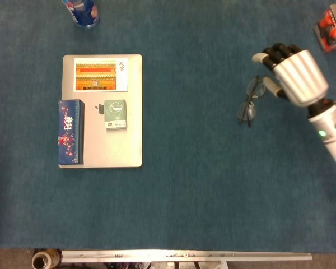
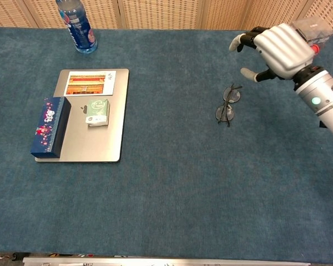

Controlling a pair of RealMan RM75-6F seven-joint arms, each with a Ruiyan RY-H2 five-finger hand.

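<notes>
The glasses (image 1: pixel 250 102) lie on the blue cloth (image 1: pixel 190 185) just left of the right hand (image 1: pixel 291 73), which hovers empty with fingers spread; light, thin and likely fragile, they seem best pinched at the frame bridge.

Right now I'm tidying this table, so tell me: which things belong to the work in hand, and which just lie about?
In hand:
right hand, fingers apart, holding nothing, raised near the glasses
glasses, flat on the blue cloth

Lying about:
laptop
postcard
blue box
green packet
bottle
red item in a clear case
</notes>
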